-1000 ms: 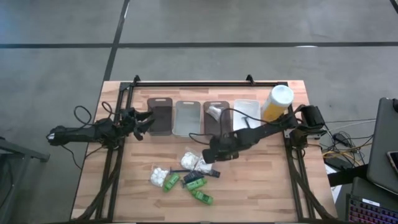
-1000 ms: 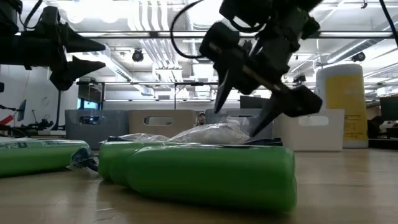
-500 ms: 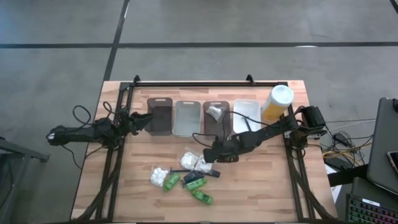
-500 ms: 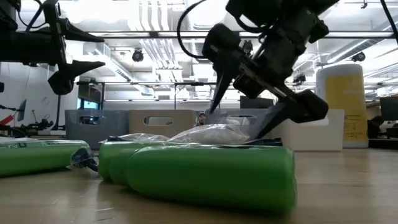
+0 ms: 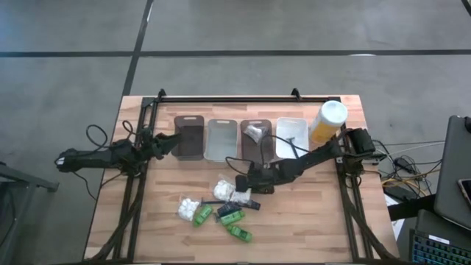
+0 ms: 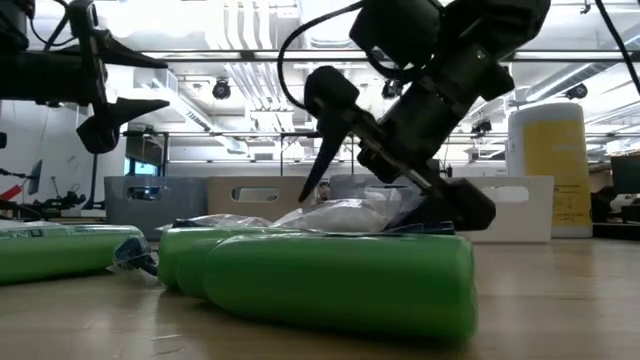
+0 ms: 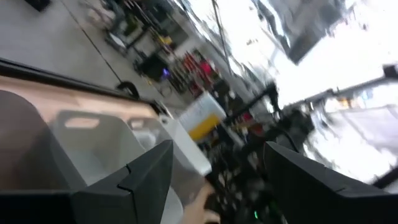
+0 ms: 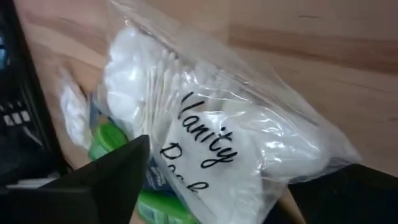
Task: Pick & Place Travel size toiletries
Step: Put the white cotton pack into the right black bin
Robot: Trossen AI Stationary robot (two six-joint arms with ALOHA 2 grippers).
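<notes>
The toiletries lie in a cluster on the wooden table: a clear packet of white cotton swabs (image 5: 228, 191) (image 8: 205, 118) (image 6: 340, 214), a second white packet (image 5: 188, 207), green bottles (image 5: 202, 215) (image 5: 239, 233) (image 6: 330, 280) and a thin black stick (image 5: 254, 205). My right gripper (image 5: 244, 185) (image 6: 395, 195) (image 8: 233, 180) is open and low over the swab packet, one finger on each side; I cannot tell whether it touches. My left gripper (image 5: 163, 141) (image 6: 150, 85) (image 7: 217, 180) is open and hovers by the leftmost dark tray (image 5: 189, 136).
Four trays stand in a row along the far side: dark, clear (image 5: 221, 138), dark (image 5: 257, 136) with a silvery item inside, and white (image 5: 292, 132). A tall yellow cylinder with a white cap (image 5: 327, 121) stands at the right end. Bare wood lies at the near right.
My right gripper has moved down and toward the table's left and near edge, closing in on the swab packet until its open fingers straddle it. The toiletries have stayed where they were.
</notes>
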